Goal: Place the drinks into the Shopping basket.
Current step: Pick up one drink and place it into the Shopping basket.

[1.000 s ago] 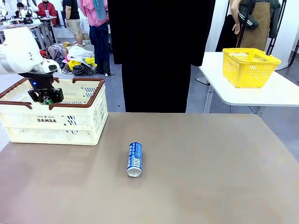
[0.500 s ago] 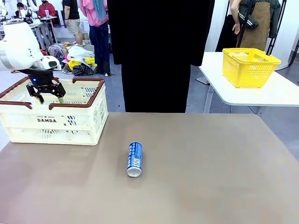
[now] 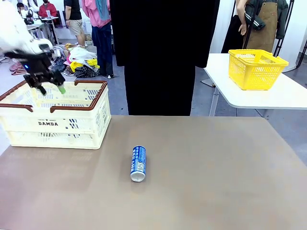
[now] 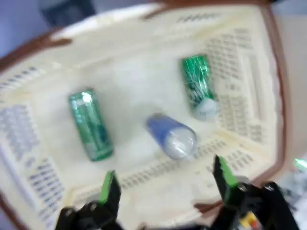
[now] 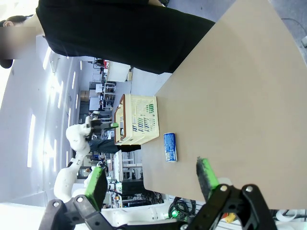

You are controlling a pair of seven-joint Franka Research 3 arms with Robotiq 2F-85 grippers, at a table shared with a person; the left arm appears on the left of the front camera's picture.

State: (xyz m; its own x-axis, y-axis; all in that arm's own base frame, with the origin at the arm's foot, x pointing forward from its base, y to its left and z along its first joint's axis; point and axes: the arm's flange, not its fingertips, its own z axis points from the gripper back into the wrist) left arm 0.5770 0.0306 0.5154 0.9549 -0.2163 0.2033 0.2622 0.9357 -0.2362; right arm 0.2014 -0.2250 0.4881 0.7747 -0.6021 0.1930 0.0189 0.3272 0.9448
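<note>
L gripper (image 3: 49, 85): upper left of front view, above basket, jaws spread wide, holding nothing.
R gripper (image 5: 151, 179): bottom of its wrist view, fingers apart, empty, high over table (image 3: 216, 182).
Shopping basket (image 3: 72, 125): left edge of front view, on table.
Inside basket: 2 green cans (image 4: 91, 124) (image 4: 197, 91), 1 blue can (image 4: 171, 135), all lying down.
Blue can on table (image 3: 138, 163): centre-left, on its side, apart from basket.

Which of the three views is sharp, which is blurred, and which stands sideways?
Front view: sharp on the blue can and Shopping basket, though the left gripper is smeared. Left wrist view: soft all over, the three cans blurred, lettering unreadable. Right wrist view: crisp but rolled sideways, with bright ceiling lights at its left.
</note>
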